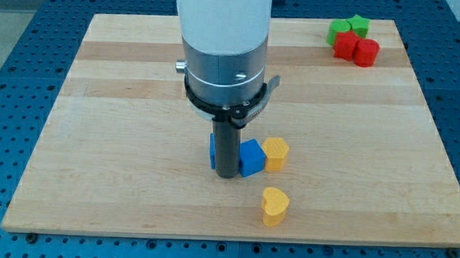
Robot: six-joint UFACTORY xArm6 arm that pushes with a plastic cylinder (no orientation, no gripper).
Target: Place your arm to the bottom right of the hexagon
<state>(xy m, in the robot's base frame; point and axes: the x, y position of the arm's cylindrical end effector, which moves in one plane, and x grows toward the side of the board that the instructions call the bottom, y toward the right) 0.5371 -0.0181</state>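
2 yellow blocks (275, 153), 2 red (356, 48).

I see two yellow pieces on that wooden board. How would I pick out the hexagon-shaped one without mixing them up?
Start at the big white arm over the wooden board and follow its dark rod down to my tip, which stands against a blue block. The yellow hexagon touches that blue block on the view's right. The yellow heart lies alone, nearer the view's bottom.
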